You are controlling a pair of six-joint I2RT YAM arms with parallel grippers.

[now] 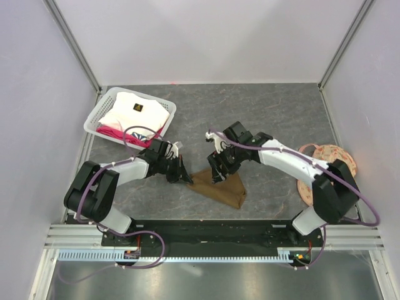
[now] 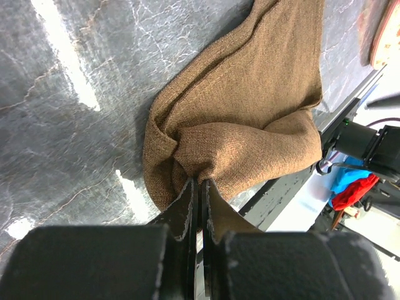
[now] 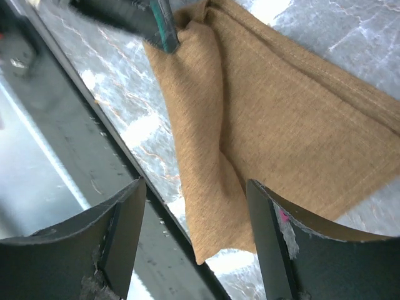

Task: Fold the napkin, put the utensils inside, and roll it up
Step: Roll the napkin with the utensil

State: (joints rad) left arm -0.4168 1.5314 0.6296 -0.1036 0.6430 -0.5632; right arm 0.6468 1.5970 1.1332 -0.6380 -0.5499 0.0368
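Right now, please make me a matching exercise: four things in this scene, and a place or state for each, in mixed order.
1. left tool
2. right tool
3. white basket
4. round patterned piece

A. open, above the napkin
B. far left of the table
C. shut on the napkin
D. right side of the table

Pairs: 1-C, 2-A, 3-B, 4-D

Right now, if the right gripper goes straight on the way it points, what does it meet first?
The olive-brown soft cloth napkin. The right gripper stands open and aims down at the cloth lying on the dark grey marbled table; nothing shows between, though the gap is unclear.
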